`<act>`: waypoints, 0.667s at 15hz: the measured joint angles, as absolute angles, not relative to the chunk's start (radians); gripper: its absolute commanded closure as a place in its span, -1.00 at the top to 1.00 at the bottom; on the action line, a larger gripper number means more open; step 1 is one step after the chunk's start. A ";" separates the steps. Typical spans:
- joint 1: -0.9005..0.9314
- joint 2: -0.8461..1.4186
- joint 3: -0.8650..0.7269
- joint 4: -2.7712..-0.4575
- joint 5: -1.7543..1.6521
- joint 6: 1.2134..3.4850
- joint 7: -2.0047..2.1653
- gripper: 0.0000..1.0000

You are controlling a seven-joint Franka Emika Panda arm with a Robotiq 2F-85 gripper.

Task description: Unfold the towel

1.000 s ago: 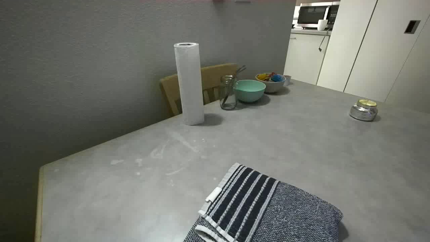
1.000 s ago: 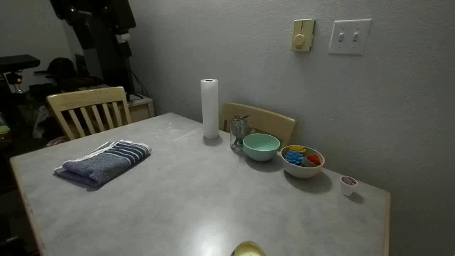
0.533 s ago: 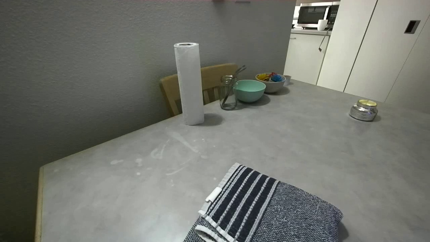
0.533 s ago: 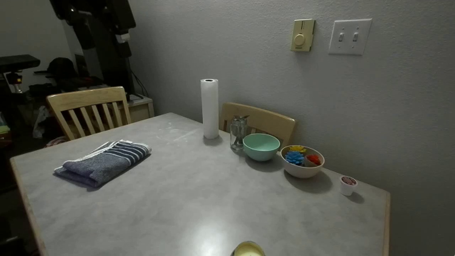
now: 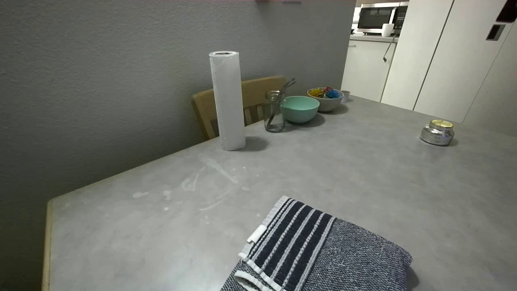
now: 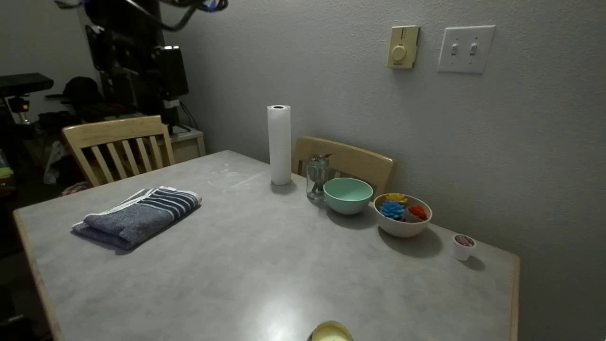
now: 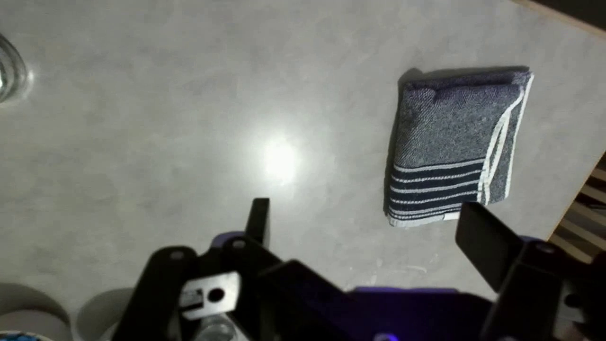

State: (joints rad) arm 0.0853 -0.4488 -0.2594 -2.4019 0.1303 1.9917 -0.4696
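Note:
The towel lies folded in a flat rectangle on the grey table, seen in both exterior views as a grey-blue cloth (image 5: 355, 254) with a dark, white-striped band and pale hem, the whole towel (image 6: 137, 218) resting near a table corner. In the wrist view, the towel (image 7: 445, 128) sits right of centre, its loose hem edges along its right side. My gripper (image 7: 364, 206) stands open above the table, nothing between its fingers. One fingertip (image 7: 483, 237) overlaps the towel's striped end in that view, with bare table visible below. Dark arm parts (image 6: 137, 61) hang high at the upper left of an exterior view.
Along the wall side stand a white paper-towel roll (image 5: 227, 101), a glass jar (image 5: 274, 111) with utensils, a green bowl (image 6: 348, 195), a bowl of coloured pieces (image 6: 402, 222) and a small cup (image 6: 463, 247). A silver candle jar (image 5: 437, 132) stands apart. Wooden chairs (image 6: 118, 125) border the table.
Dark arm parts have come lower at an exterior view's upper left, cables now showing above them. A dark piece has entered at an exterior view's top right corner. The towel has not moved.

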 measured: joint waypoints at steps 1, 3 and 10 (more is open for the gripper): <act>0.095 -0.416 -0.254 -2.402 0.152 1.983 -0.480 1.00; 0.111 -0.351 -0.240 -2.401 0.194 1.955 -0.512 1.00; 0.111 -0.239 -0.226 -2.367 0.220 1.905 -0.551 1.00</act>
State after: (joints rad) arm 0.1106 -0.2387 -0.2256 -2.3675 0.2200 1.9046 -0.5508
